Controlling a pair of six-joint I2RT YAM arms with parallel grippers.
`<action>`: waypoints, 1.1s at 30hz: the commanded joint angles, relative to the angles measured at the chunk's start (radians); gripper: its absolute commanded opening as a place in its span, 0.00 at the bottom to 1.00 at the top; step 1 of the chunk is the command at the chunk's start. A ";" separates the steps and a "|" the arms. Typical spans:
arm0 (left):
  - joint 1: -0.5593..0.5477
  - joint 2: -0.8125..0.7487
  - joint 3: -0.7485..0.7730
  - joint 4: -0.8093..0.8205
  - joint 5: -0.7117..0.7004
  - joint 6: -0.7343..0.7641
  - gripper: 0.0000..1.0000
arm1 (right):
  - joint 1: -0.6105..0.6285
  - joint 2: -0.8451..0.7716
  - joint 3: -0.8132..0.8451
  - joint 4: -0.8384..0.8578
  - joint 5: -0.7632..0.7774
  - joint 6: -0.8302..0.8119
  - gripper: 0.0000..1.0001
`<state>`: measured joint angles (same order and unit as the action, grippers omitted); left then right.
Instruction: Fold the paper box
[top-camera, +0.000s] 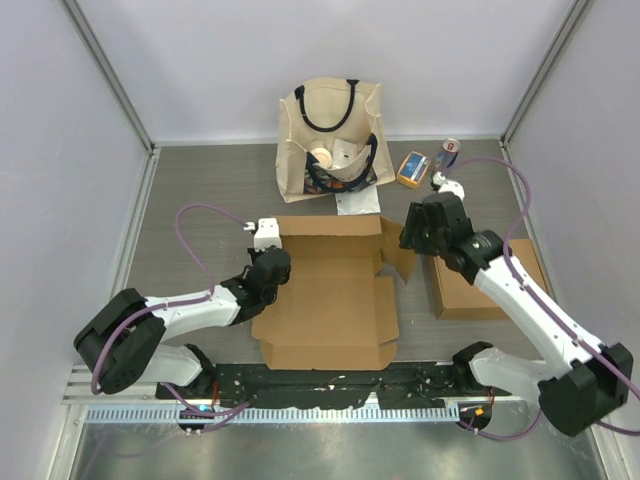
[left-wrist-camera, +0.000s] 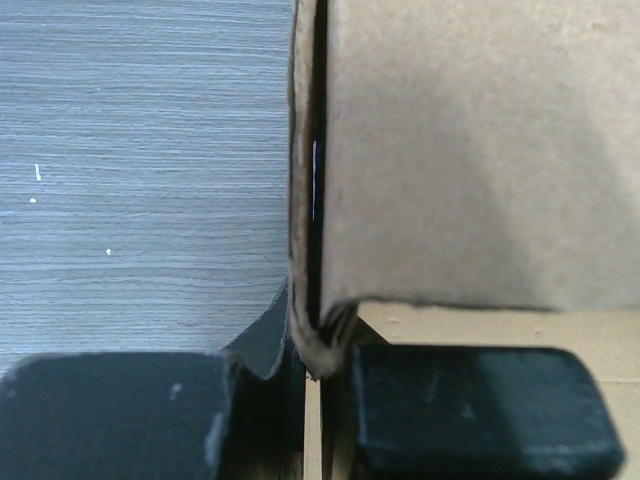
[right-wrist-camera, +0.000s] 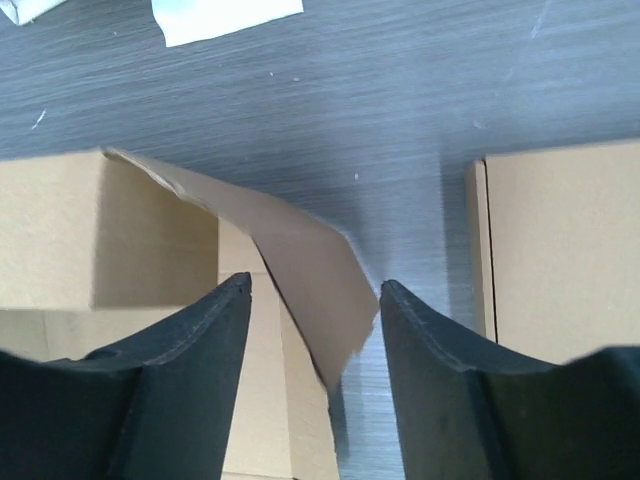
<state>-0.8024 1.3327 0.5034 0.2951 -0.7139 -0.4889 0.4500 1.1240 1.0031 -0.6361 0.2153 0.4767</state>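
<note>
Inside the left end effector (left-wrist-camera: 300, 405), a paper box (left-wrist-camera: 470, 150) wall stands pinched.

The paper box (top-camera: 330, 300) lay opened out on the table (top-camera: 200, 190), in the centre of the top view. Behind it, at upper centre, stood a bag (top-camera: 330, 130), with a sheet of paper (top-camera: 358, 202) between the 2. Right of the bag sat a packet (top-camera: 412, 168), and further right a can (top-camera: 447, 153). Another box (top-camera: 485, 285) lay at centre right, just beside the paper box. The left gripper (top-camera: 272, 265) was at the paper box's left wall. The right gripper (top-camera: 410, 235) was at its upper right flap (right-wrist-camera: 310, 270), which lay between the fingers. A rail (top-camera: 300, 385) ran along the lower edge, before the paper box.
</note>
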 joint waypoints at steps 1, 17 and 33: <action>-0.003 0.002 0.006 0.024 -0.024 0.007 0.00 | 0.006 -0.203 -0.220 0.147 0.043 0.170 0.63; -0.003 0.010 0.017 -0.023 -0.073 -0.079 0.00 | 0.167 -0.279 -0.601 0.401 0.170 0.416 0.49; -0.003 0.037 0.014 -0.053 -0.124 -0.140 0.00 | 0.184 -0.055 -0.814 1.030 0.168 0.533 0.01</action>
<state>-0.8040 1.3533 0.5140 0.2638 -0.8101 -0.5999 0.6388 0.9852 0.2157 0.1734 0.2752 0.9401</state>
